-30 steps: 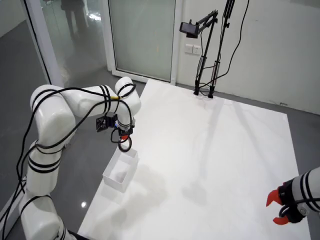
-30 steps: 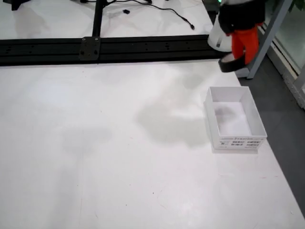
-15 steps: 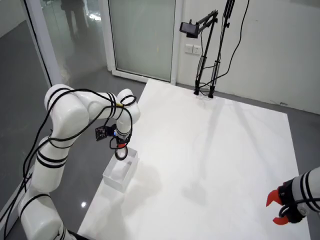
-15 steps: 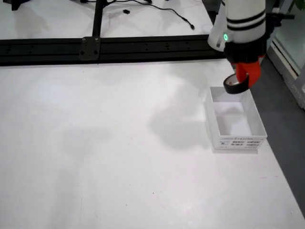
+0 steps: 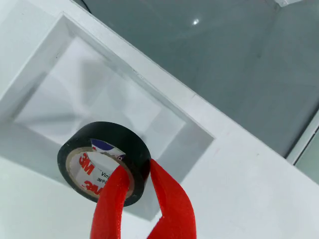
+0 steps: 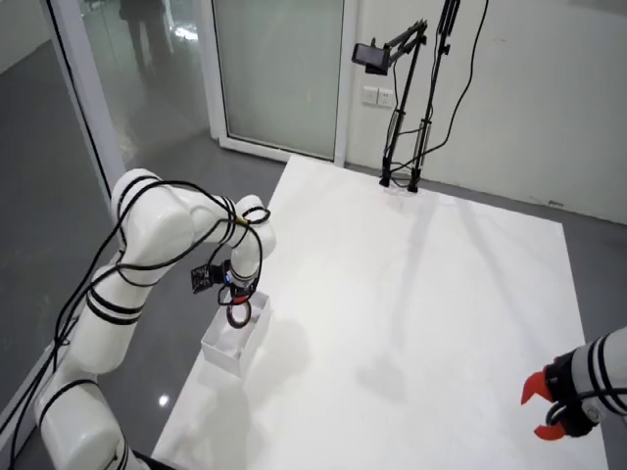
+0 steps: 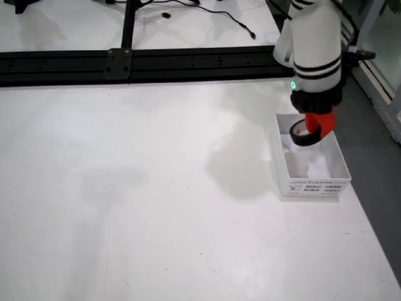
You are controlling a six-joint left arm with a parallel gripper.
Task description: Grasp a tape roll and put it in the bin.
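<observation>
A black tape roll (image 5: 102, 162) with a white 3M core is held in my red-fingered gripper (image 5: 135, 180), one finger through its hole and one outside the rim. It hangs just above the open white bin (image 5: 104, 107), over the bin's inside. In the side view the roll (image 7: 305, 133) hangs under my gripper (image 7: 318, 127) above the bin (image 7: 311, 170). In the far view the gripper and roll (image 6: 236, 313) are over the bin (image 6: 233, 343) at the table's left edge.
The bin stands near the edge of the white table (image 7: 156, 188); grey floor (image 5: 239, 59) lies beyond it. A black rail (image 7: 125, 63) runs along the table's far side. A second arm's red gripper (image 6: 545, 409) rests at the far view's lower right.
</observation>
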